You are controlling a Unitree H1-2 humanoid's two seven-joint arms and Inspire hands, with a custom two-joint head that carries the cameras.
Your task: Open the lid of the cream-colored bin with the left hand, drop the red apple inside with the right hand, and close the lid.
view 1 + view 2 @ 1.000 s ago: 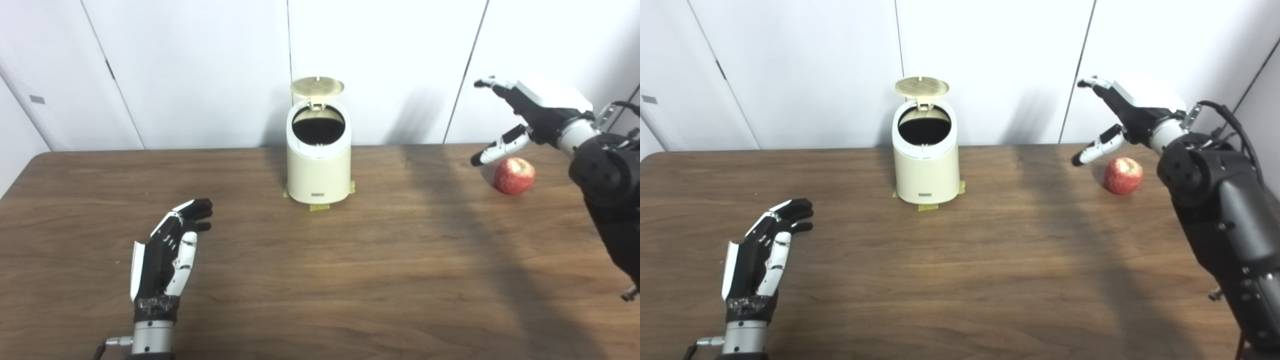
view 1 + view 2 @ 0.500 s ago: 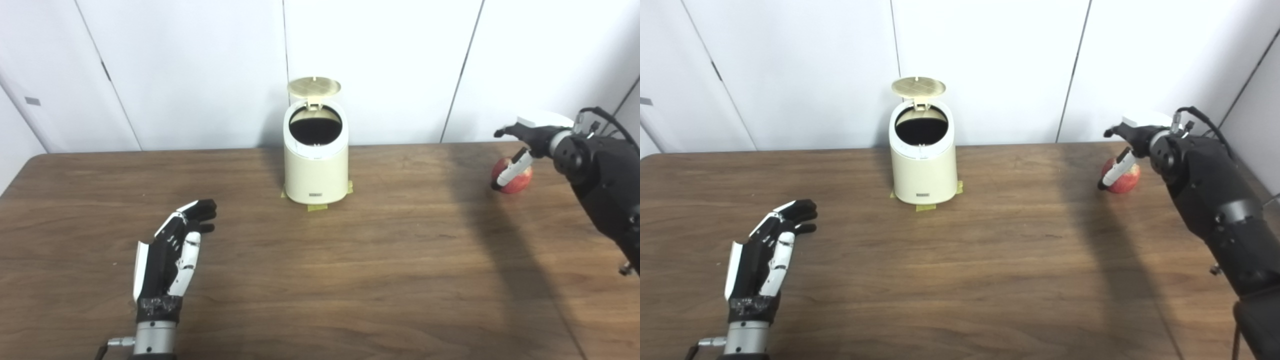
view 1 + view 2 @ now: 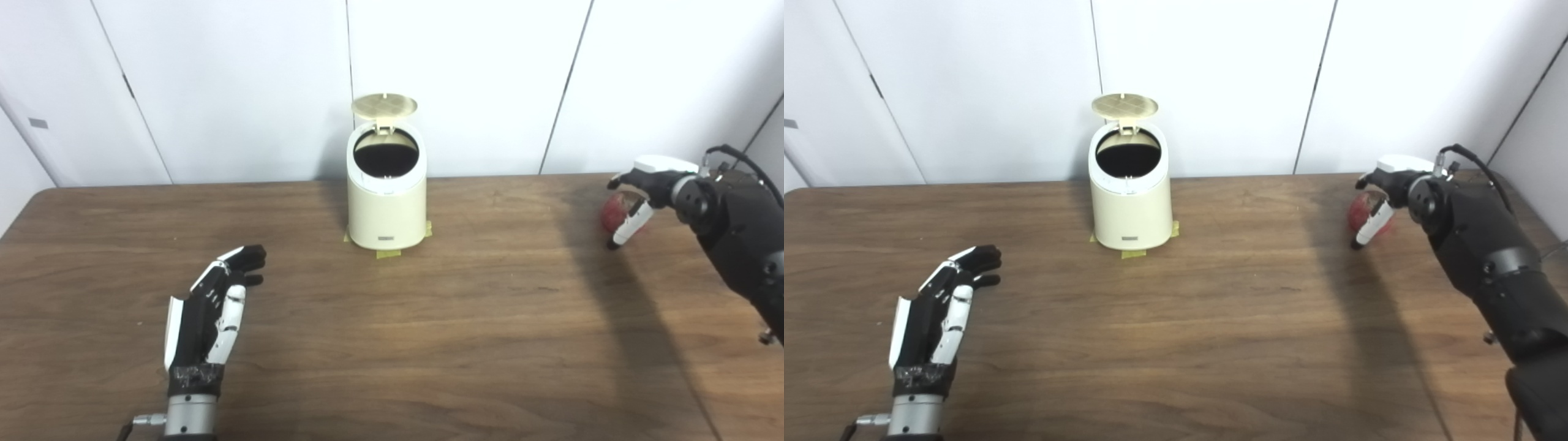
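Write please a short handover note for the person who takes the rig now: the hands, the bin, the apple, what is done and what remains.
Left hand: open, holding nothing, near the table's front left.
Right hand: over the red apple at the far right, fingers curled around it; whether it is gripped cannot be told.
Cream-colored bin: at the back centre, lid standing up, opening dark.
Done: lid opened.
Left: grasp and lift the apple, drop it into the bin, close the lid.

The cream bin (image 3: 386, 205) stands at twelve o'clock, lid (image 3: 384, 105) raised upright; the red apple (image 3: 612, 213) lies at two o'clock.
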